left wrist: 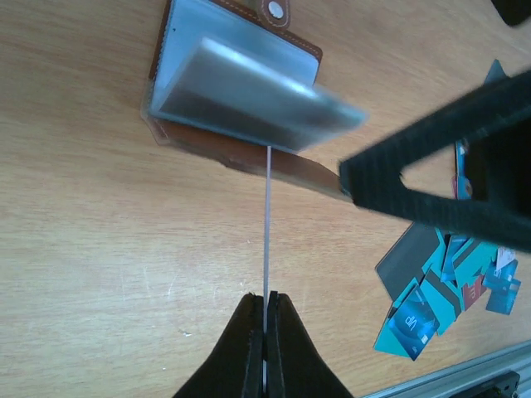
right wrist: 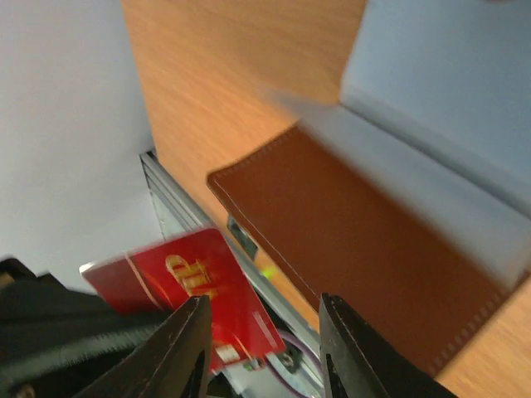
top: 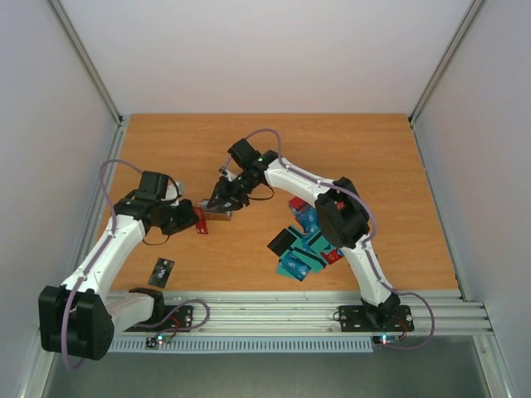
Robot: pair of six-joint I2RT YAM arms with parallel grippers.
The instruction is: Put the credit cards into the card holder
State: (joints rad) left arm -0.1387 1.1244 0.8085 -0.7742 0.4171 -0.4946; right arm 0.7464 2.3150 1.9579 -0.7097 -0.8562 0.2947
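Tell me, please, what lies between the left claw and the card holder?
One credit card, edge-on, clamped in the left claw, reaches toward the card holder over bare wood; the left wrist view shows it.

Robot lab test cell is indicated: wood-grain desk [top: 365, 149] is boxed in by plain white panels [top: 249, 50] w/ alu. profile posts [top: 87, 58] at upper left & right; left arm [top: 108, 249] & right arm [top: 365, 257] are bolted to alu. rail [top: 282, 308] at bottom.

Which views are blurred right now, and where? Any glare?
Top external: sharp, evenly lit, no glare. Left wrist: the card holder's clear sleeves are smeared; the red card, edge-on in the left claw, is crisp. Right wrist: soft throughout, with card holder and red card blurred beyond the right claw.
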